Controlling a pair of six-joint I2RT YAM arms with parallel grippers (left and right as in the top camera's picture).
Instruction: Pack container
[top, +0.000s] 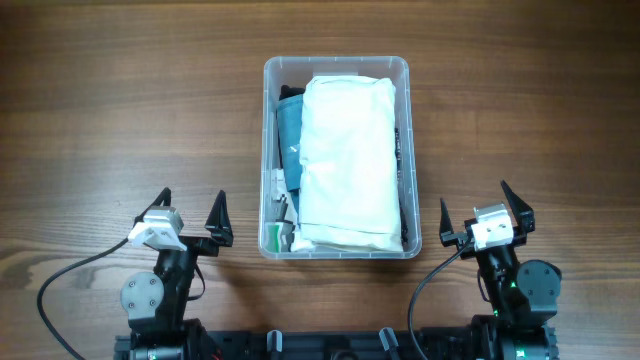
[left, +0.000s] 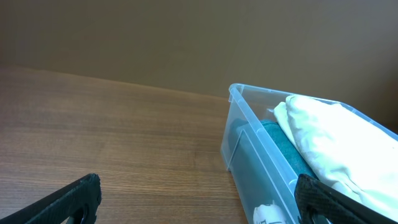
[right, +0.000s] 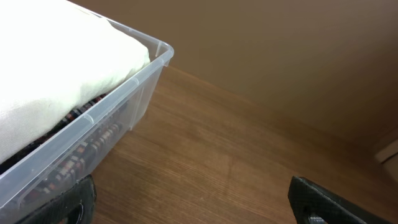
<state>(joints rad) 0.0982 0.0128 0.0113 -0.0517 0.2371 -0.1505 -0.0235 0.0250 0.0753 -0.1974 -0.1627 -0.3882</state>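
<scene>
The clear plastic container (top: 336, 64) stands in the middle of the table, filled with folded garments. A large white folded garment (top: 346, 160) lies on top, with a teal garment (top: 290, 135) beside it on the left. The container also shows in the left wrist view (left: 249, 140) and in the right wrist view (right: 93, 118). My left gripper (top: 190, 212) is open and empty, to the left of the container's near corner. My right gripper (top: 486, 212) is open and empty, to the right of the container's near corner. Neither gripper touches anything.
The wooden table (top: 120, 110) spreads on both sides of the container. Cables run from the grippers down to the front edge. A patterned dark garment (right: 74, 158) shows through the container's right wall.
</scene>
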